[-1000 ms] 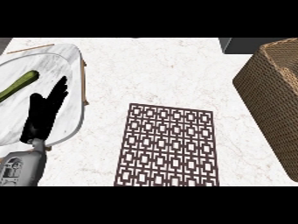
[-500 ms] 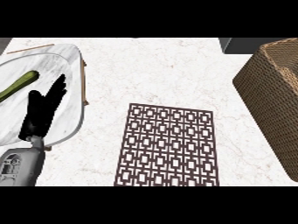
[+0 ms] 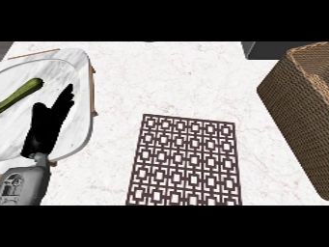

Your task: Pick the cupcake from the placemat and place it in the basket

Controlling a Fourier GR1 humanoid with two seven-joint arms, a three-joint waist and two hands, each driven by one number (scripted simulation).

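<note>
Nearest us, our left hand (image 3: 47, 126) rested with fingers straight and spread, pointing up over the rim of a white plate (image 3: 24, 72) that held a green vegetable (image 3: 14, 98). The patterned placemat (image 3: 185, 161) lay mid-counter. The wicker basket (image 3: 309, 106) stood at the right. We could not tell where the cupcake was; it showed nowhere.

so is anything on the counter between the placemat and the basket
Nothing visible: only bare counter lies between the placemat and the basket. No cupcake shows on the placemat. The left hand rests open over the plate at the left, away from that path.
</note>
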